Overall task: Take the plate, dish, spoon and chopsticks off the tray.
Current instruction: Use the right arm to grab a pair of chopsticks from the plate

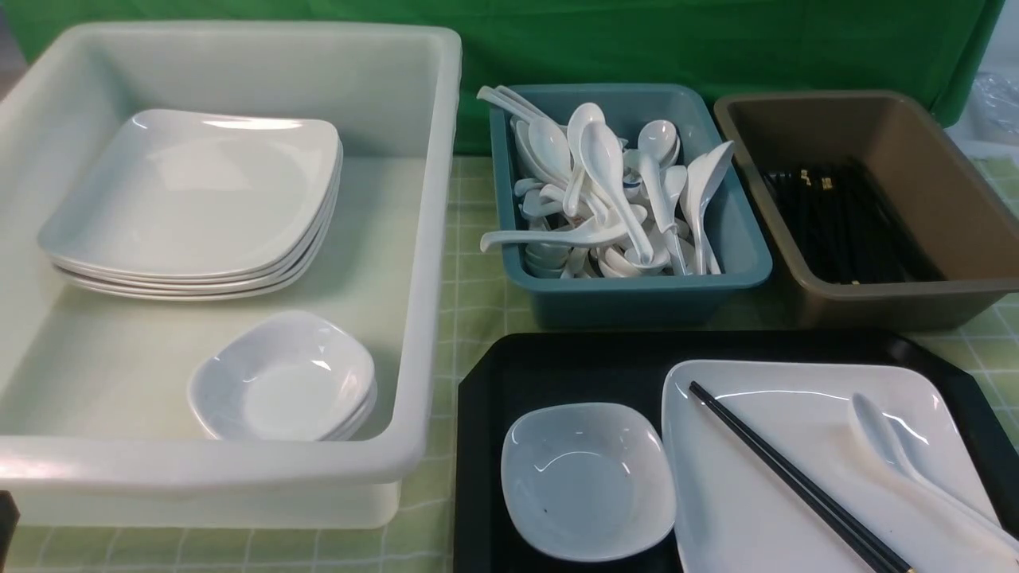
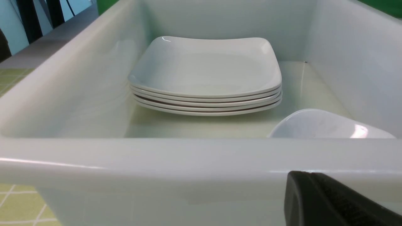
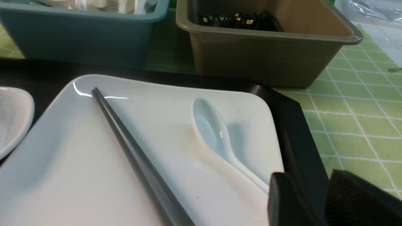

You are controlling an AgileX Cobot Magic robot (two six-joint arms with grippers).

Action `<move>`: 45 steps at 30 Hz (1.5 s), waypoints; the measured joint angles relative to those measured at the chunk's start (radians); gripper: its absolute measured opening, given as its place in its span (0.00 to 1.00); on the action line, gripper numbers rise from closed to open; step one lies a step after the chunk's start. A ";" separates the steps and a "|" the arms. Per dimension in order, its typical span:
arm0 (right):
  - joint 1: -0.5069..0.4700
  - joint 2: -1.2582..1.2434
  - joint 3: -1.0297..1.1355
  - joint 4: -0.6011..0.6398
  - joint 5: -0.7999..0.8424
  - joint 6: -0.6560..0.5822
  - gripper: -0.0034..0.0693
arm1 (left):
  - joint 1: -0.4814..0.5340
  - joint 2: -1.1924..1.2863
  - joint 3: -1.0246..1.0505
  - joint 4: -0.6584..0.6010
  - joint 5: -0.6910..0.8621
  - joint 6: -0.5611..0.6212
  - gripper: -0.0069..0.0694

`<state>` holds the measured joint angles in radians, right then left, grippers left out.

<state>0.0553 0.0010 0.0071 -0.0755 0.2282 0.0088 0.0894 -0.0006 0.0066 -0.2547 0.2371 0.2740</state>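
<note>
Plate (image 1: 740,509) on tray (image 1: 557,374) bears chopsticks (image 1: 796,476) and spoon (image 1: 884,434).

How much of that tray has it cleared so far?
Nothing is off yet. The small white dish and the large white square plate, carrying the white soup spoon and black chopsticks, sit on the black tray. The open right gripper hovers near the spoon, empty.

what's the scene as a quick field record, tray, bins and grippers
tray: black, holds dish and plate side by side
on plate: chopsticks and spoon
white tub: stacked plates, stacked dishes
teal bin: piled spoons
brown bin: piled chopsticks
left gripper: shut, outside the tub's wall
right gripper: open, empty, near the spoon handle
</note>
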 joint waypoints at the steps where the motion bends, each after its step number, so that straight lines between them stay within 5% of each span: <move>1: 0.000 0.000 0.000 0.000 0.000 0.000 0.37 | 0.000 0.000 0.000 0.000 0.000 0.000 0.10; 9: 0.000 0.000 0.000 0.000 0.000 0.000 0.37 | 0.000 0.000 0.000 -0.015 -0.016 -0.005 0.10; 16: 0.000 0.000 0.000 0.000 0.000 0.000 0.37 | 0.000 0.000 0.000 -0.517 -0.185 -0.214 0.10; 19: 0.000 0.000 0.000 0.000 0.000 0.000 0.37 | 0.000 -0.001 -0.003 -0.570 -0.230 -0.234 0.10; 31: 0.000 0.000 0.000 0.000 0.000 0.000 0.37 | -0.025 0.291 -0.409 -0.526 0.250 0.083 0.11; 35: 0.000 0.000 0.000 0.000 0.001 0.000 0.37 | -0.170 0.565 -0.599 -0.436 0.425 0.173 0.11; 42: 0.000 0.000 0.000 0.015 -0.010 0.025 0.37 | -0.399 0.803 -0.709 -0.357 0.437 0.195 0.11; 45: 0.000 0.000 0.000 0.137 -0.103 0.242 0.37 | -0.487 0.841 -0.728 -0.355 0.383 0.197 0.11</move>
<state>0.0553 0.0010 0.0071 0.0610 0.1252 0.2507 -0.3972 0.8407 -0.7211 -0.6101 0.6197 0.4714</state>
